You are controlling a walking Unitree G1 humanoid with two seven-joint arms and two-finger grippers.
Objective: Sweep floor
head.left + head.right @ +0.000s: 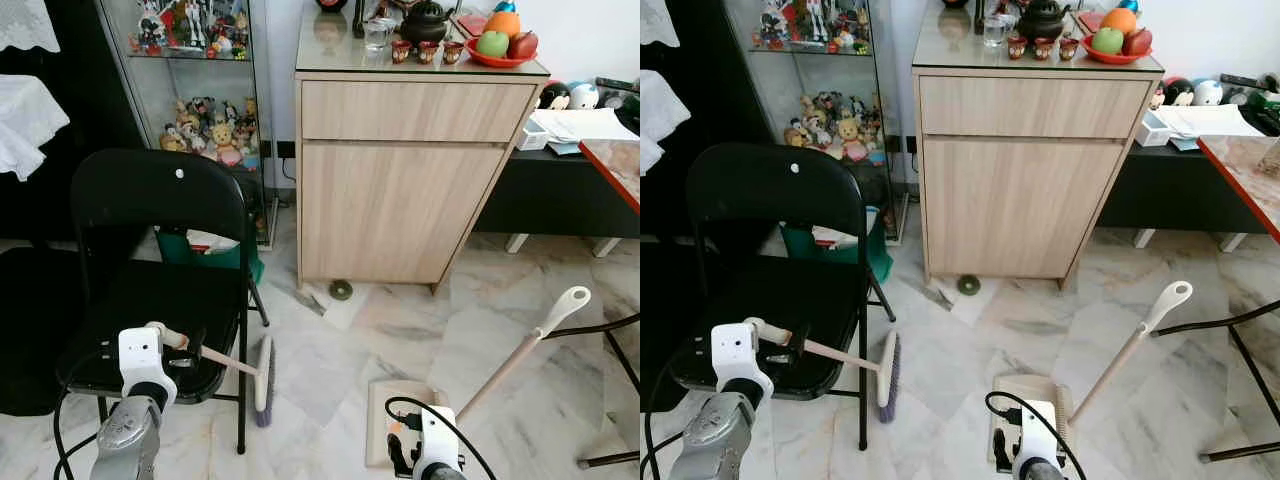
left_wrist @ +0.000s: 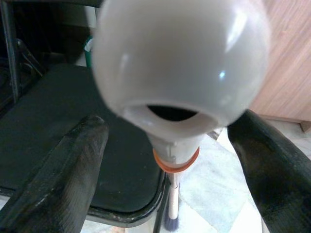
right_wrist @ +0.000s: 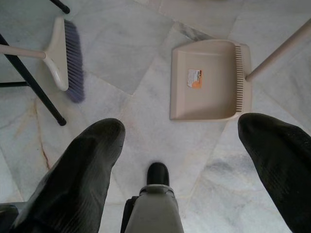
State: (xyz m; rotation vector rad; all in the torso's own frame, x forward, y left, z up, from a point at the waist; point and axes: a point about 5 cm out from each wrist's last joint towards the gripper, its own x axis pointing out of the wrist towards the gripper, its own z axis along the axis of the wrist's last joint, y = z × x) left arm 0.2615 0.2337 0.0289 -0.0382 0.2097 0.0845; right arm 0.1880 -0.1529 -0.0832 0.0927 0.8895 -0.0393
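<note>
Left gripper [image 1: 185, 347] jaws stand open around the end of the hand broom's handle beside the black folding chair [image 1: 160, 210], bristles near the marble floor [image 1: 320, 350]; right gripper [image 3: 180, 145] jaws stand wide above the dustpan [image 3: 206, 80].

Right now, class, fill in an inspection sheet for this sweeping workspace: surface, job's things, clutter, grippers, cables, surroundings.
Surface: marble floor, pale tiles.
Job's things: broom beside the folding chair; dustpan flat on the floor.
Clutter: small green round object at the cabinet's foot.
Grippers: left gripper, fingers either side of the broom handle's end; right gripper open above the floor.
Cables: black cable on the right arm.
Surroundings: wooden cabinet, glass display case.
</note>
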